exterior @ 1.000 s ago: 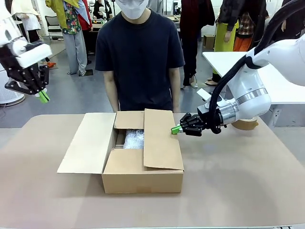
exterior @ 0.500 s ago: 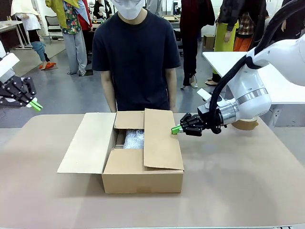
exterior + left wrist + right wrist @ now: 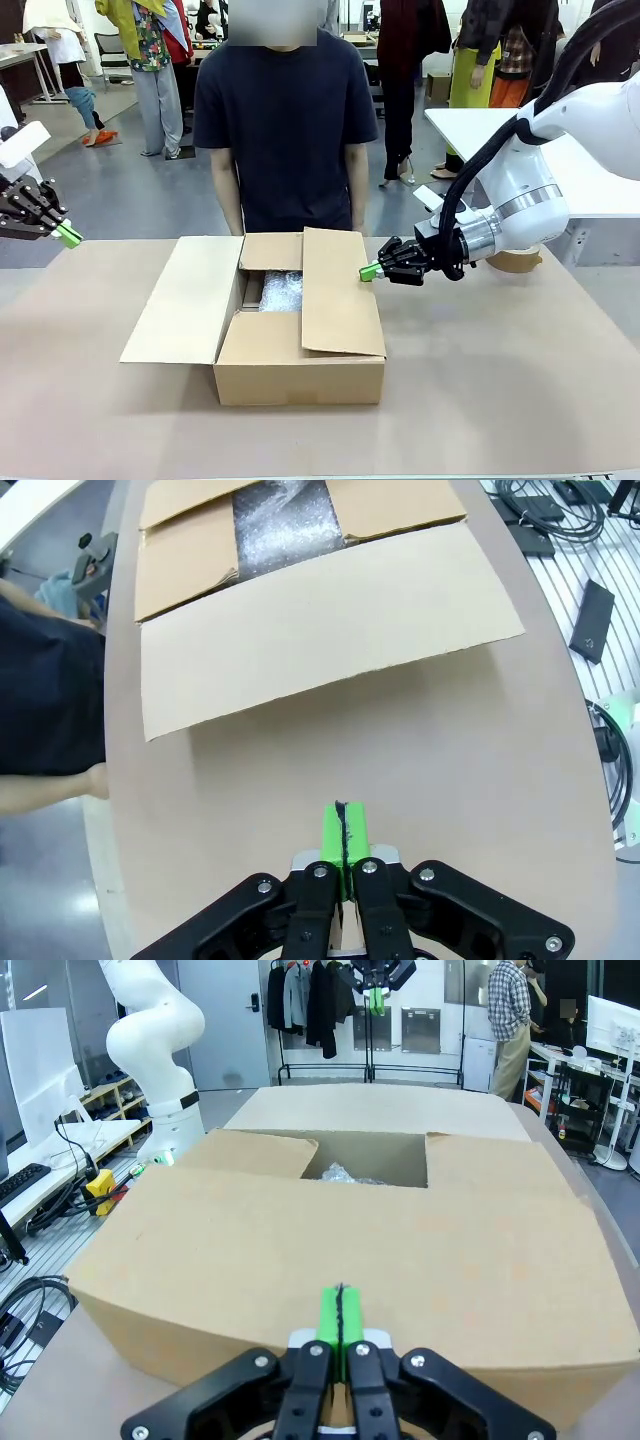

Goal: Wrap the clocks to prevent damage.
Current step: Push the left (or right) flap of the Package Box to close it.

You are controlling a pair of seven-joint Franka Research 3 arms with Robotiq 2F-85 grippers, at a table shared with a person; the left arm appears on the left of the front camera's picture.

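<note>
Carton (image 3: pixel 298 372) of brown cardboard at the middle of the bench (image 3: pixel 500 400), seen from the robot's side. Its left flap (image 3: pixel 185 300) lies spread out to the left; its right flap (image 3: pixel 338 295) is folded over the right half. In the gap between them, toward the far side, the bundle of bubble wrap (image 3: pixel 282 292) holding the clocks rests inside the carton, whitish and crinkled. Right fingers (image 3: pixel 368 271) are pressed fully together, grasping nothing, with their green tip at the right edge of the folded flap; whether it touches cannot be told. Left fingers (image 3: pixel 68 236), likewise pressed together and empty, hang above the left end of the bench, well apart from the carton. A person (image 3: pixel 285 120) stands at the far side, just behind the carton. Likely hazards: a sideways push from the right tip could slide the light carton leftward instead of seating the flap; a downward press could bear on the bundle beneath; closed fingers offer no grip, so the left flap may slip off when raised.
</note>
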